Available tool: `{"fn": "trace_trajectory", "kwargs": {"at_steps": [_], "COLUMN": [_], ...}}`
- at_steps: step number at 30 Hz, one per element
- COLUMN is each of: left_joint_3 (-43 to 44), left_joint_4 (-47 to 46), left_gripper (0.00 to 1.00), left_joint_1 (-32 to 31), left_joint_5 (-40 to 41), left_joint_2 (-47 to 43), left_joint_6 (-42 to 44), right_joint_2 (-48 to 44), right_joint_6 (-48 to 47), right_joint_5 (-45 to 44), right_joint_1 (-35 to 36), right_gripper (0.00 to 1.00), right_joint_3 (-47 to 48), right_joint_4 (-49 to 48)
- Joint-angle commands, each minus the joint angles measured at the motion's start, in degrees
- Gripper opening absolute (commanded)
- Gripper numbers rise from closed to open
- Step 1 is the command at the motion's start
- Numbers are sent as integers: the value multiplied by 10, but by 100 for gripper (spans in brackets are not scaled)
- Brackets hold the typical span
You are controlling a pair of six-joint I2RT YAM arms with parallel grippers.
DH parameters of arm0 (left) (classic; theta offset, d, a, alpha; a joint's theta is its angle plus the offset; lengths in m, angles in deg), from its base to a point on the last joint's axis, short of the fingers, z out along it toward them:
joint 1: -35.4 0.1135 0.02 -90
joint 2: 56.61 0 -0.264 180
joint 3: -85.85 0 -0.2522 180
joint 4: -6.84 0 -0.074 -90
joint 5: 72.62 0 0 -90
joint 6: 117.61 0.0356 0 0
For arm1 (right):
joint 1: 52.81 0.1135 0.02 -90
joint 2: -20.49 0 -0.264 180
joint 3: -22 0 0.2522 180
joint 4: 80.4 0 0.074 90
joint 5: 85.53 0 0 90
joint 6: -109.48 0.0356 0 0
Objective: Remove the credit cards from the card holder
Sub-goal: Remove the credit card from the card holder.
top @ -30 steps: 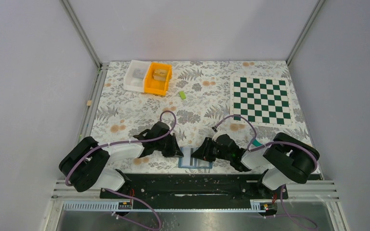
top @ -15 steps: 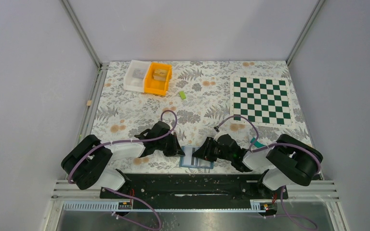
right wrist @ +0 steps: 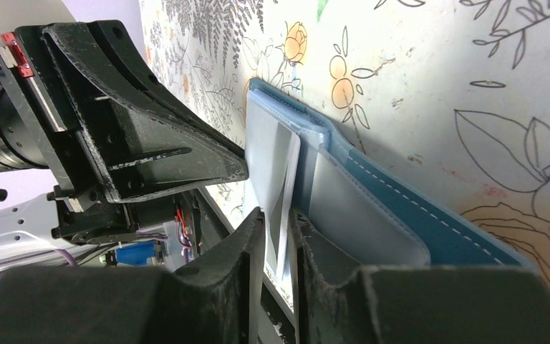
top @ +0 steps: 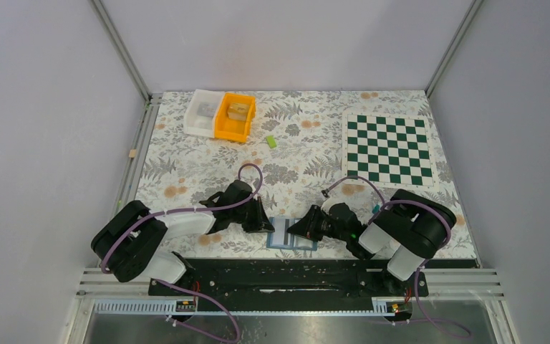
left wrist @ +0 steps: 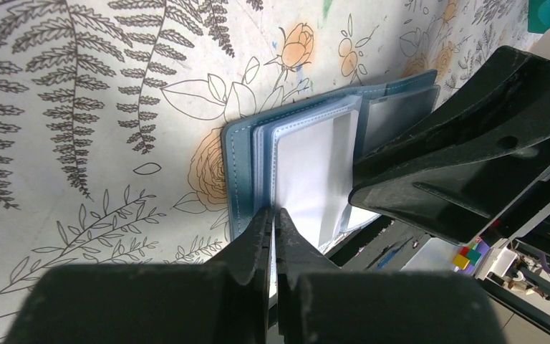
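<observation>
- Right at the near edge of the table (top: 186, 172) lies the blue card holder (top: 291, 236), almost touching the black base rail (top: 279, 276), so there's basically no room on that side.
- Beyond the card holder it's just bare floral cloth. The lime-green block (top: 271, 141), orange bin (top: 235, 117), white bin (top: 202, 112) and chessboard (top: 389, 148) all sit well away, on the far side.
- The card holder is open: stitched blue cover, clear sleeves (left wrist: 308, 172) fanned up.
- The left gripper (left wrist: 273, 213) is at the card holder's left with its fingers pressed together, tips on the sleeve edge. Can't tell if a sleeve is caught between them.
- The right gripper (right wrist: 278, 215) is at the card holder's right with a narrow gap between its fingers. A white card (right wrist: 284, 179) poking out of a sleeve stands in that gap, but I can't tell if it's actually pinched.
- A teal-green card (left wrist: 542, 14) lies on the table past the right arm, well apart from the card holder.
</observation>
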Motion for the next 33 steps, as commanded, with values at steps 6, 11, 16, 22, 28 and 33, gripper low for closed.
{"fn": "trace_trajectory", "kwargs": {"at_steps": [6, 11, 16, 22, 28, 33], "left_joint_3": [-27, -23, -6, 6, 2, 1], "left_joint_4": [6, 20, 71, 106, 105, 108], "left_gripper": [0, 0, 0, 0, 0, 0], "left_joint_1": [-18, -18, -18, -18, -17, -17], "left_joint_5": [8, 19, 57, 89, 98, 104], "left_joint_2": [33, 34, 37, 51, 53, 57], "left_joint_6": [-5, -5, 3, 15, 13, 13], "right_joint_2": [14, 7, -30, -64, -94, -120], "right_joint_6": [2, -3, -19, -30, -42, -48], "right_joint_5": [34, 32, 23, 24, 22, 26], "right_joint_1": [6, 6, -4, -11, -21, -31], "right_gripper": [20, 0, 0, 0, 0, 0], "right_joint_3": [15, 8, -20, -38, -40, -42], "right_joint_4": [-94, -96, -81, -33, 30, 67]}}
